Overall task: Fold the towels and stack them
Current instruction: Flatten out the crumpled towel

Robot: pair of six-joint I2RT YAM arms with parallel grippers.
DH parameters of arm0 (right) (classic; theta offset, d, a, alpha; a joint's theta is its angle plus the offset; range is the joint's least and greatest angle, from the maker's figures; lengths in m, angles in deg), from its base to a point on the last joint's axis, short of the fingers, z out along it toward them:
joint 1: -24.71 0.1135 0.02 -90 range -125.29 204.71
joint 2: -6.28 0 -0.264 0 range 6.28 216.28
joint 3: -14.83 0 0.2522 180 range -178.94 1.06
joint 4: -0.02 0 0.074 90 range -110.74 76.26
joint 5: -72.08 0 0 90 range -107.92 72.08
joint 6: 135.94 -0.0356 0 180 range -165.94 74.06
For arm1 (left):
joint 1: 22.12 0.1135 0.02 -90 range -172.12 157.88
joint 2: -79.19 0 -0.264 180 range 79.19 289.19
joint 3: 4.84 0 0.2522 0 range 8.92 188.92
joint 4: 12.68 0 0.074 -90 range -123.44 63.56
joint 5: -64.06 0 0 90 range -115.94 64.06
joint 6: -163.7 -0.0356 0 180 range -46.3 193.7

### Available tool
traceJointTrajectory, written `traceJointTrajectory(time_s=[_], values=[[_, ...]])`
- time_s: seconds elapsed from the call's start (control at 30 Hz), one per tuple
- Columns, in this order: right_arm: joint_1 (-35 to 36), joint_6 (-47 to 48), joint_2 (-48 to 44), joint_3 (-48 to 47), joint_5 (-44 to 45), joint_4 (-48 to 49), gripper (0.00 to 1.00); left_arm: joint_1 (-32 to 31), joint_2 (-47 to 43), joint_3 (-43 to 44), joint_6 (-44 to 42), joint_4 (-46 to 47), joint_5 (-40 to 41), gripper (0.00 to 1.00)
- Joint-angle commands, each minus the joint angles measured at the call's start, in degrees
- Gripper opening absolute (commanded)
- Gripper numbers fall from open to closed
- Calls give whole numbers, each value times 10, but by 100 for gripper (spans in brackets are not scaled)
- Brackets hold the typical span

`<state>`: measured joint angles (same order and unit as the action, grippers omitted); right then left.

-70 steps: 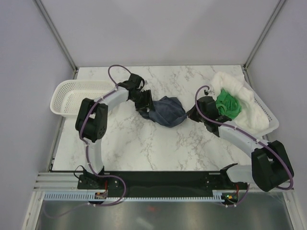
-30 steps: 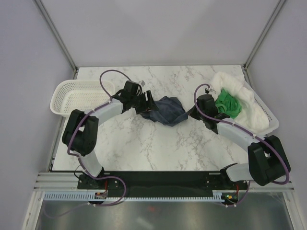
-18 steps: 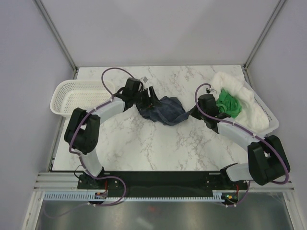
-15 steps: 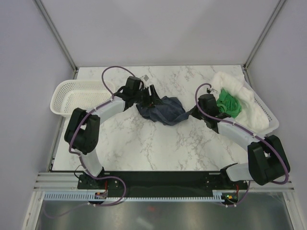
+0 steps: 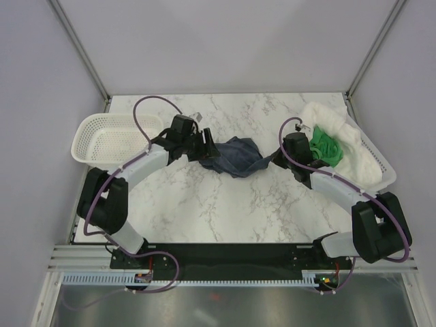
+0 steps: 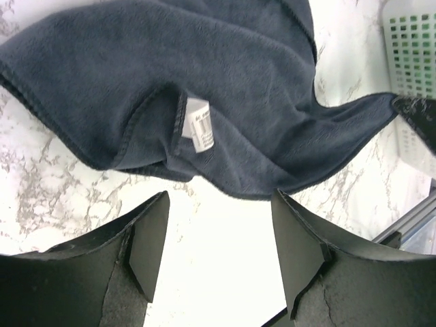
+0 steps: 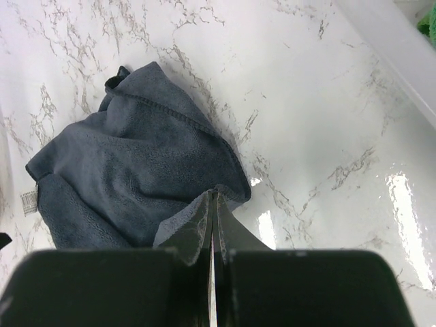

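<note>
On the marble table (image 5: 204, 211), barely getting started: pinching a corner of the crumpled navy towel (image 5: 235, 155) in the clamped right gripper (image 7: 212, 199), hovering the left gripper (image 6: 218, 204) spread wide beside it, leaving the green towel (image 5: 323, 148) and white towel (image 5: 351, 153) unfolded in the basket (image 5: 390, 176).

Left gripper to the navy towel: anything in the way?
Nothing visible. The left gripper has its jaws open just short of the dark navy terry towel, with only bare white marble tabletop between them. The right gripper is pinched shut on the towel's opposite corner.
</note>
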<state>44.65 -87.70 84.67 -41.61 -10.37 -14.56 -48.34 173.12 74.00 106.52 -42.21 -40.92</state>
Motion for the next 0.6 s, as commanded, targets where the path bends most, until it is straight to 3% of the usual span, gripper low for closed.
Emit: traceJointTrajectory(time_s=[0.0, 0.2, 0.57], values=[[-5, 8, 4, -5, -1, 19, 0, -1, -24, -35, -28, 32, 4, 68], [-7, 4, 2, -6, -5, 20, 0, -1, 11, -65, -21, 109, -22, 62], [-8, 5, 8, -4, -5, 20, 0, -1, 74, -14, -16, 124, -23, 60]])
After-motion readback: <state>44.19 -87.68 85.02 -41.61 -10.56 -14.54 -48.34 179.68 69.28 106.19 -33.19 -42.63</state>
